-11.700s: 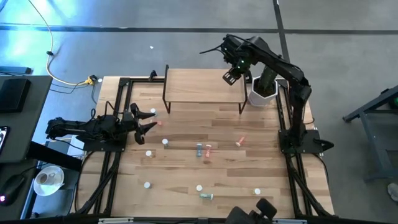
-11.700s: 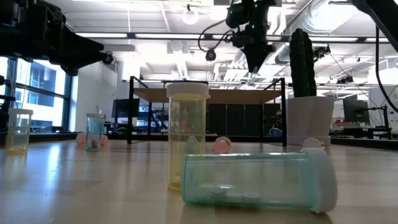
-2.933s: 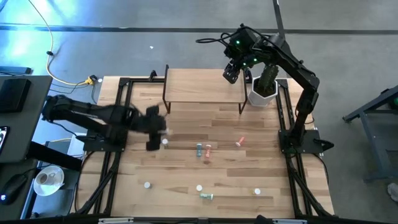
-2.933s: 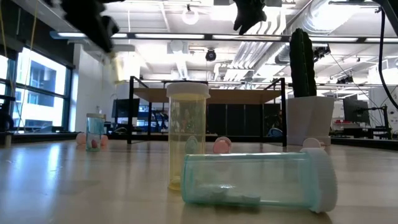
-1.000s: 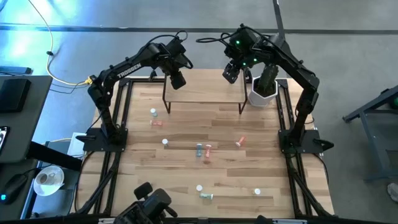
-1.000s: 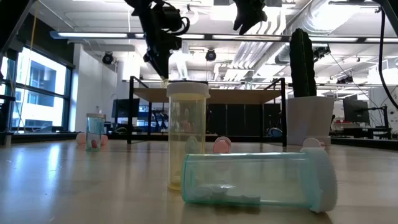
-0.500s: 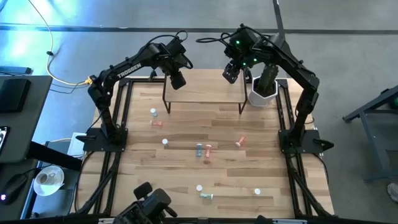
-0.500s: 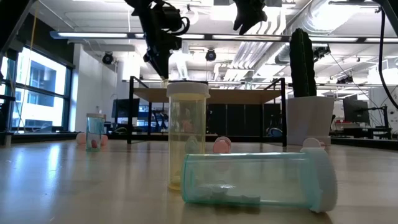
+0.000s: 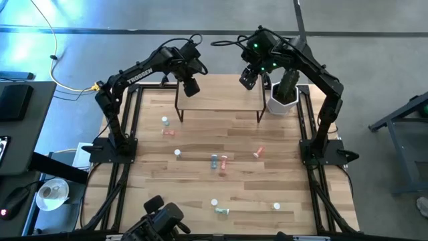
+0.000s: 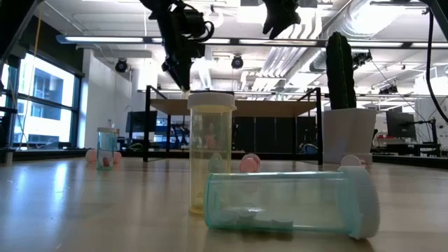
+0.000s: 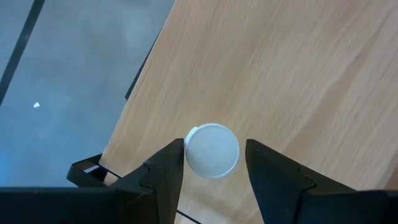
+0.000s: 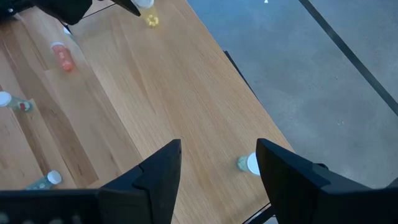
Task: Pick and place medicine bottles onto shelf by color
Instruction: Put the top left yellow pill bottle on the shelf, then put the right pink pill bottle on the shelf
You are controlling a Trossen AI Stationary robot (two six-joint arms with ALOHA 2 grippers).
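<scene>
The shelf [image 9: 221,94] stands at the table's far side. My left gripper [image 11: 215,149] hangs open over its left end, pointing steeply down. A yellow medicine bottle [image 12: 151,20] stands upright on the board there, its white cap [image 11: 212,150] between the fingers. My right gripper [image 12: 217,155] is open and holds nothing, high above the shelf's right end [image 9: 247,82]. Under it a green bottle [image 12: 249,163] stands on the board near the corner. Several more bottles lie or stand on the tabletop, among them a pink one [image 9: 258,152]. My left gripper comes at the yellow bottle's cap [image 11: 230,152] from above, one finger on each side. One finger [image 11: 261,158] stands clear of the cap by a narrow gap. Whether the other finger [image 11: 174,158] touches the cap, I cannot tell. The bottle stands on the shelf.
A white pot with a cactus [image 9: 283,97] stands just right of the shelf, close to my right arm. Loose bottles are scattered across the table's middle [image 9: 214,161] and near edge [image 9: 222,210]. In the low view a yellow bottle [image 10: 210,150] and a lying green one [image 10: 287,203] fill the foreground.
</scene>
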